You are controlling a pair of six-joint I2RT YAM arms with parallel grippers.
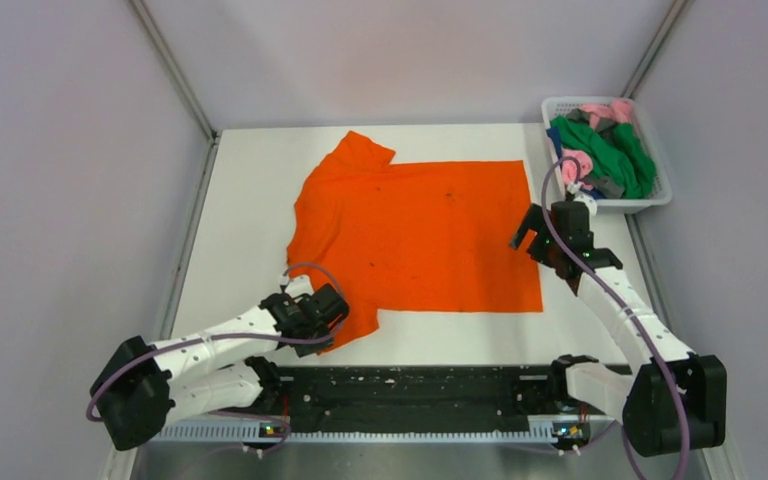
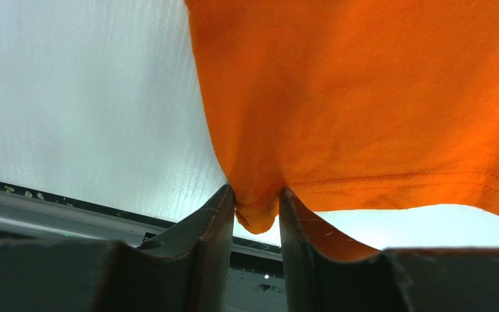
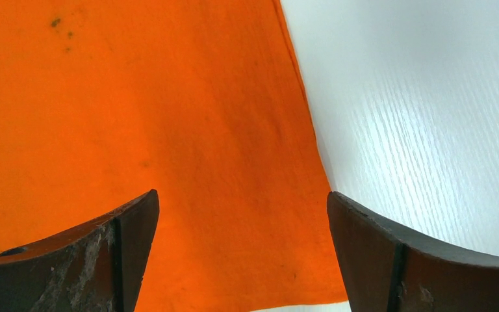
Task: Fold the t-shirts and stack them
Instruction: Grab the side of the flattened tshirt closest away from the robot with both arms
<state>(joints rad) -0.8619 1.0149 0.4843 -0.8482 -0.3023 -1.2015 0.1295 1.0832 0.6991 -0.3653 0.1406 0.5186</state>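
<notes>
Left pincer (image 2: pixel 257 200) is gripping the near sleeve corner of the orange t-shirt (image 2: pixel 364 97), whose body is lying flat ahead of it on the counter (image 2: pixel 91 97). Right pincer (image 3: pixel 242 195) is hovering wide open over the opposite hem edge.

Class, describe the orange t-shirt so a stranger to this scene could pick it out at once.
Start at the white table. Spread flat across its middle lies the orange t-shirt, its near sleeve pinched by the left gripper. It alone is laid out; the green, pink and grey shirts sit bunched in the white basket at the far right corner.
</notes>
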